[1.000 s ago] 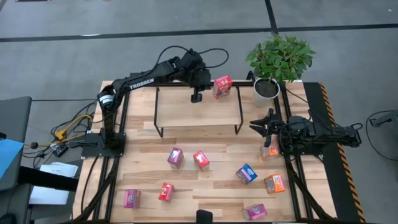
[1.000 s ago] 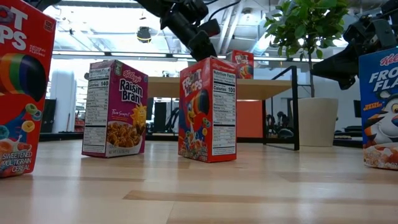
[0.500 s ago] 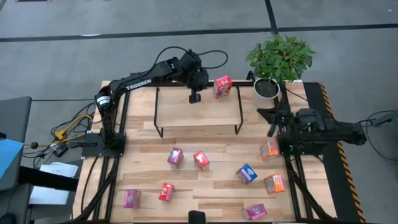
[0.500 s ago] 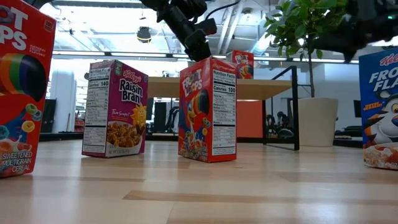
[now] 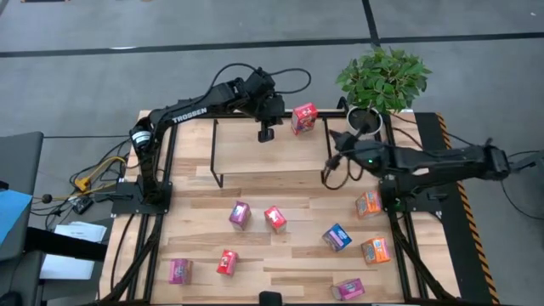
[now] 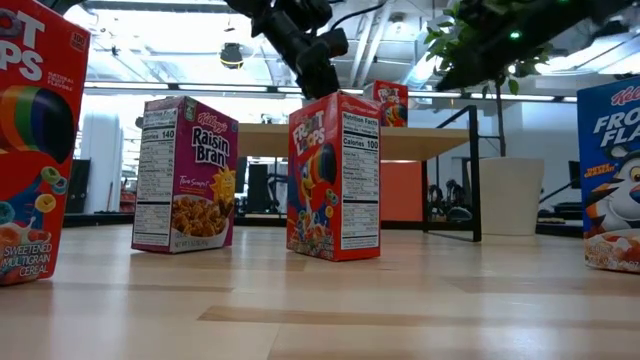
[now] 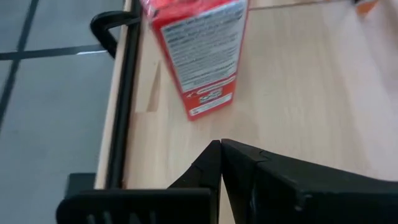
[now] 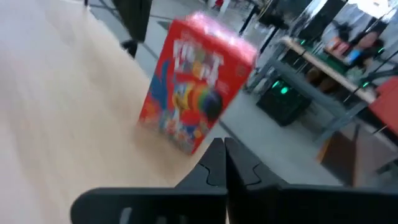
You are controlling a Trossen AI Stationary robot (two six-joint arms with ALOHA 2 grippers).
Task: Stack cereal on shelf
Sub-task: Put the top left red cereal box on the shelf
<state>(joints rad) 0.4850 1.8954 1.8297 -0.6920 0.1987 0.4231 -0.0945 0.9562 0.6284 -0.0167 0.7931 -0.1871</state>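
One red cereal box stands upright on the wooden board of the black-framed shelf, near its far right end; the low view shows this box behind the others. My left gripper hangs shut over the board just left of the box, touching nothing. My right gripper is shut, raised beside the shelf's right end, pointing at the box without touching it. Several more cereal boxes stand on the table in front, among them a magenta one and a red one.
A potted plant stands at the far right corner, close behind my right arm. Orange boxes and a blue one stand near the right arm's base. The shelf's black legs reach down to the tabletop.
My right gripper has shut and risen from low beside the table's right edge. It has swung toward the table's left and far side, up to the shelf's right end, and its wrist has rolled. No box has moved.
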